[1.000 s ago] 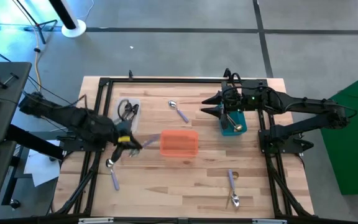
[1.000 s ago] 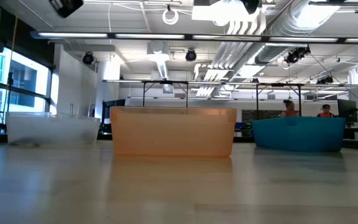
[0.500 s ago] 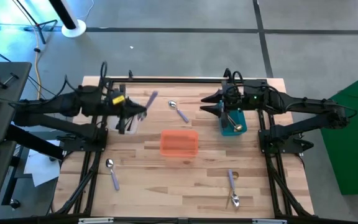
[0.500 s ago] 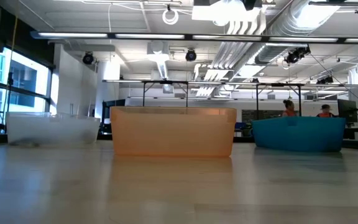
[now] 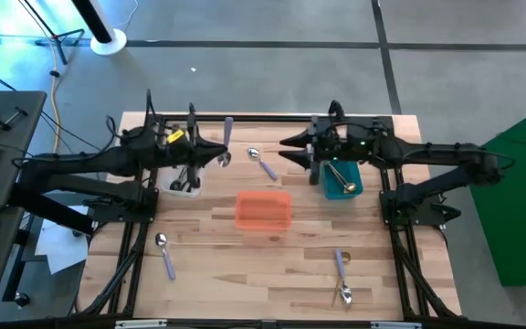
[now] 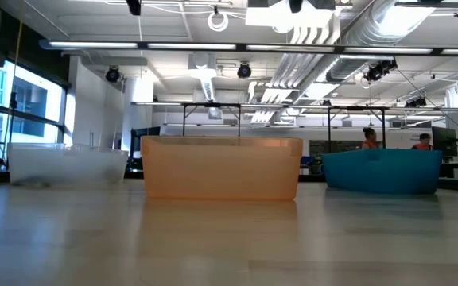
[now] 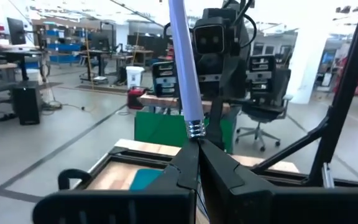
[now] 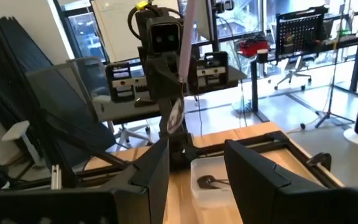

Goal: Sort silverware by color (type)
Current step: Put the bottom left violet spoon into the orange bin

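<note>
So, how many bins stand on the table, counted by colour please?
clear bin: 1
orange bin: 1
teal bin: 1
Total: 3 bins

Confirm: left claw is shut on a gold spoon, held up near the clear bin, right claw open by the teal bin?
Not gold. The left claw is shut on a lavender-handled spoon, as the left wrist view shows. The rest holds: it is up by the clear bin, and the right claw is open near the teal bin.
</note>
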`<state>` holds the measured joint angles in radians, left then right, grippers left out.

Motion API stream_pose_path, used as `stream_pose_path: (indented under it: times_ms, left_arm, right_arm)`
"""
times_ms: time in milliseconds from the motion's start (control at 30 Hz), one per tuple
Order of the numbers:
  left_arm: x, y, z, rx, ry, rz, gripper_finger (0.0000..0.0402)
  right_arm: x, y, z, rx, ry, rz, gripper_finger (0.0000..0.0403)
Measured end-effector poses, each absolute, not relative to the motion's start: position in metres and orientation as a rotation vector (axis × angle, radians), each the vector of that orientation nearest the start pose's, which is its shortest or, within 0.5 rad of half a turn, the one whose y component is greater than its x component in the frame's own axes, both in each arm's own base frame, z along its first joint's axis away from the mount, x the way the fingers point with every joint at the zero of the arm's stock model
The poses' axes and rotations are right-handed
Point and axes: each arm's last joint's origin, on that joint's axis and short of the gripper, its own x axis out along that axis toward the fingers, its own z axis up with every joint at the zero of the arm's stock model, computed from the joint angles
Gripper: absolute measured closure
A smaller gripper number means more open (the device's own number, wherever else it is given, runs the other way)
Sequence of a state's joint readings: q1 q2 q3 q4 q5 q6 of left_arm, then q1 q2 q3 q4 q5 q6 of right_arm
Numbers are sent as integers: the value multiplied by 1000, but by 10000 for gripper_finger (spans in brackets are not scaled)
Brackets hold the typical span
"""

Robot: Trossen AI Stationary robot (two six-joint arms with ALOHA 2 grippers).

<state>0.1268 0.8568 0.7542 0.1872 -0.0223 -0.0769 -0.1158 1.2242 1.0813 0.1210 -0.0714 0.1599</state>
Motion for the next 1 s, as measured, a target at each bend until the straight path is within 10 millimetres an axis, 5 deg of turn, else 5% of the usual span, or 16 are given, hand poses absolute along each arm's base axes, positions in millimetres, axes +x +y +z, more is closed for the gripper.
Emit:
stream_pose_path:
  times_ms: [300,1000]
  left_arm:
    - [211,26,324,-125,-54,111,402]
    - [218,24,326,-74,-95,66,402]
  right_arm:
    - [305,-33,356,196,14,-29,263]
    - [303,-33,364,175,-67,-21,263]
